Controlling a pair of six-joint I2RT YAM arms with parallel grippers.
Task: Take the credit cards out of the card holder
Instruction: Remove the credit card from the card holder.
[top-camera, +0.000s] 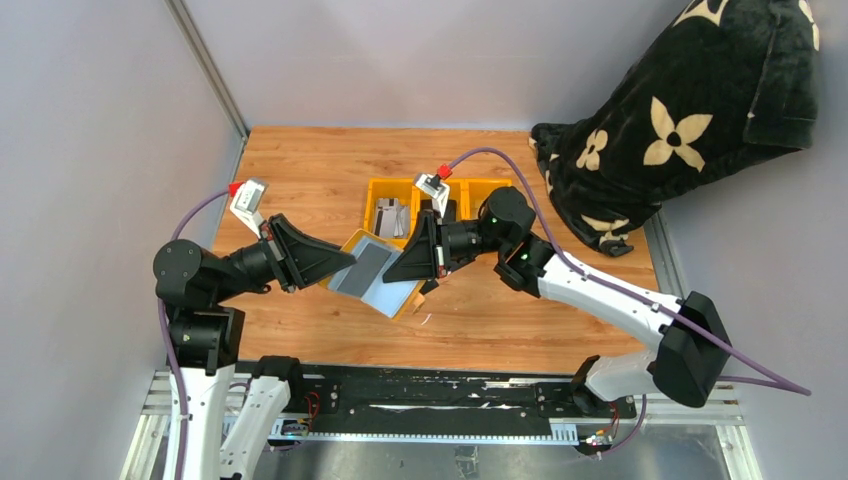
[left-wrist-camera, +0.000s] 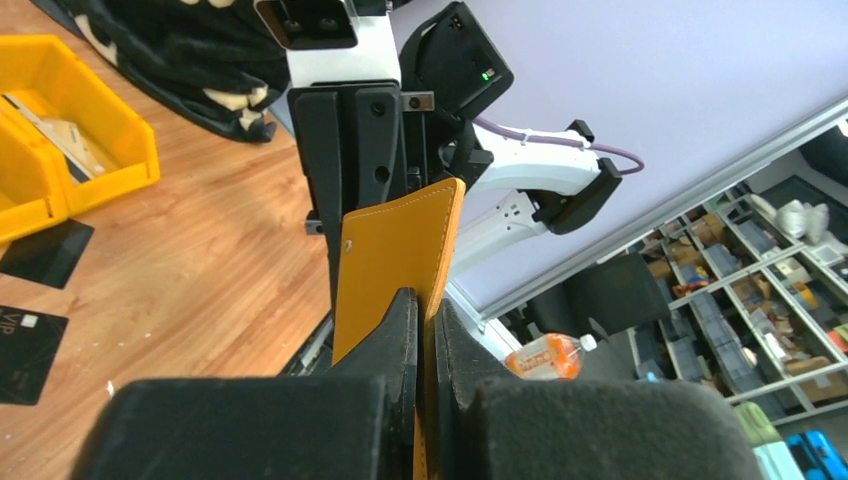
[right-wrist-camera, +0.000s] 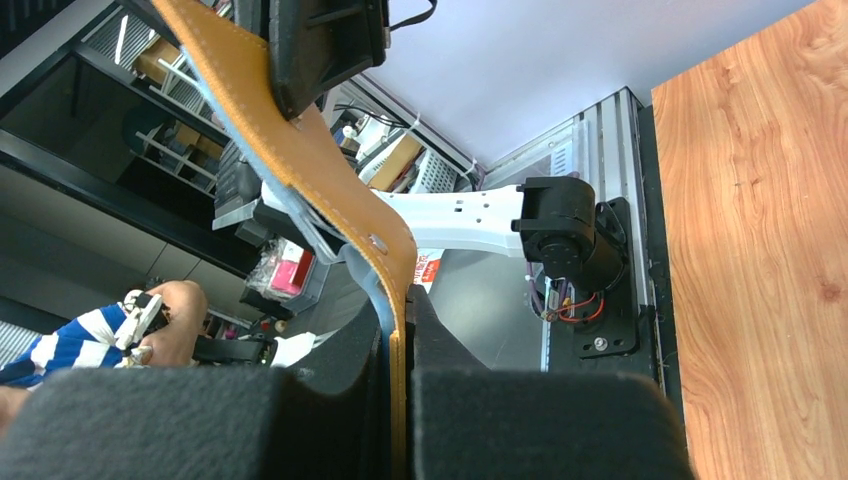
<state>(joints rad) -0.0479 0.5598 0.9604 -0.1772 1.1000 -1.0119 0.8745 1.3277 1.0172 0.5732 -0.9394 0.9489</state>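
Wood table (top-camera: 300, 165), left gripper (left-wrist-camera: 425, 306) clamping card holder (top-camera: 392, 292)

bright even light, soft shadows, left fingers (left-wrist-camera: 385, 345) softly out of focus

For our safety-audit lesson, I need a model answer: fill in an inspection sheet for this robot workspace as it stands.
Surface: wooden table, one small white scrap on it.
Job's things: card holder held open between both grippers; credit cards lying out on the wood.
Clutter: yellow bins holding items; black flowered blanket at the far right.
Grippers: left gripper and right gripper each shut on a card holder edge.
Cables: purple cables running along both arms.
Surroundings: grey walls; shelving and a person's hand beyond the table.
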